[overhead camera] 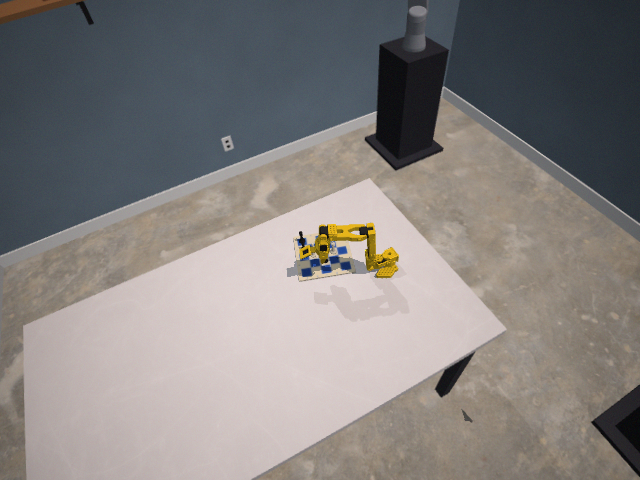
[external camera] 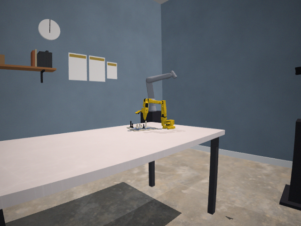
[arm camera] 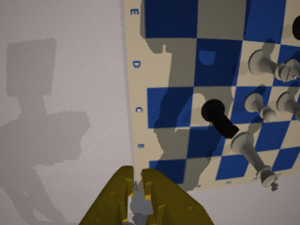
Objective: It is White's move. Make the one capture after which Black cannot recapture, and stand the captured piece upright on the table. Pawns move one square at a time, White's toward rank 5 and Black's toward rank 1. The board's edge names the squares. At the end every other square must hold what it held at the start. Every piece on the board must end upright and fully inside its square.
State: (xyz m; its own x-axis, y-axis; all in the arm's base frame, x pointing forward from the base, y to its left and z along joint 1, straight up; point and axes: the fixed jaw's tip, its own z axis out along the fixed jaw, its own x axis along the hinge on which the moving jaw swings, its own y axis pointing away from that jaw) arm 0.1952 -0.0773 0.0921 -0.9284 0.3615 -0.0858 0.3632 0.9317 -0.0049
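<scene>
The small blue-and-cream chessboard [overhead camera: 315, 270] [external camera: 136, 129] [arm camera: 131, 37] lies on the white table next to the yellow arm's base. My gripper [arm camera: 137, 178] [overhead camera: 321, 255] [external camera: 145, 118] hangs well above the board's edge by ranks 4 and 5, near rows A and B. Its jaws are slightly open and I see no piece between them. In the wrist view a black piece [arm camera: 216, 115] stands at about C4. White pieces [arm camera: 259, 59] [arm camera: 253, 103] stand to its right, and a tall white piece [arm camera: 250, 153] stands below it. Square E5 is bare. Another black piece [overhead camera: 301, 238] [external camera: 131, 124] stands at the board's far left corner.
The arm's base [overhead camera: 385, 263] [external camera: 169, 124] sits on the table just right of the board. A black pedestal [overhead camera: 410, 98] with a grey arm stands on the floor behind the table. The table's right edge [overhead camera: 465, 268] is near the base.
</scene>
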